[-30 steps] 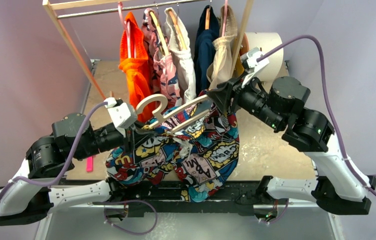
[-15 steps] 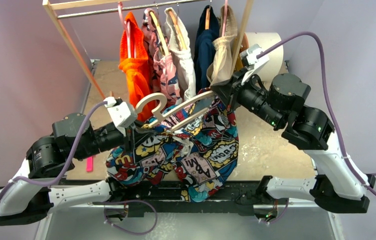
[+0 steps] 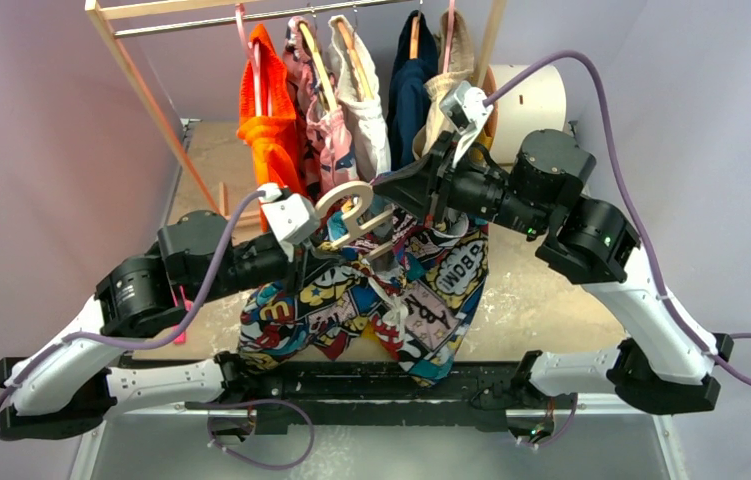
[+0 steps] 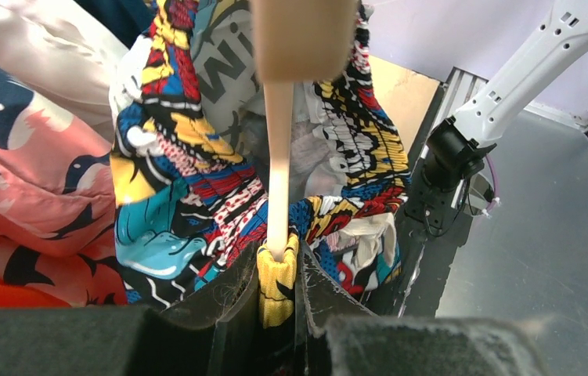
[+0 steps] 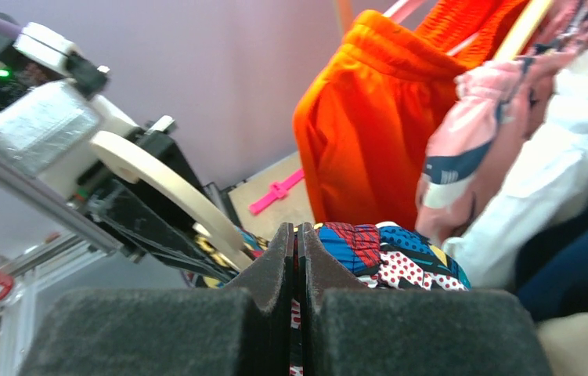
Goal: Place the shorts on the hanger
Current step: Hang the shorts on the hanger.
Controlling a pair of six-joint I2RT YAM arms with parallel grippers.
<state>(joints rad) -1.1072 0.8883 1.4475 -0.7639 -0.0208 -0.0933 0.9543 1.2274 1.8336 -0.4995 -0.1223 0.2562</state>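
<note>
Your left end effector (image 4: 279, 270) is clenched on the tip of one arm of the hanger (image 4: 279, 180), w/ a yellow fold of the shorts (image 4: 196, 204) nipped in beside it; my read is that this grip keeps the hanger raised off the counter (image 3: 531, 290) and steady, so cloth can be worked along it.

Your right end effector (image 5: 297, 235) has its fingers pressed flat together; a strip of printed cloth shows in the slit, so I judge it's pinching an edge of the shorts at the hanger's other end, opp. the left one; prob. to hold that edge up and draw it over the free arm.

The shorts sit draped over and under the hanger, bulk sagging below it toward the arm bases; can't tell if the hem touches the counter; placement doesn't look finished, as the cloth is bunched, not spread.

Looks: floppy, crumpled, busy comic print in black, red, yellow, blue & white w/ lettering panels; a gathered band shows just past the hanger in the left wrist view.

An orange garment (image 3: 269, 135) and a pink patterned garment (image 3: 326, 125) hang just behind the hanger; mind snags.
</note>
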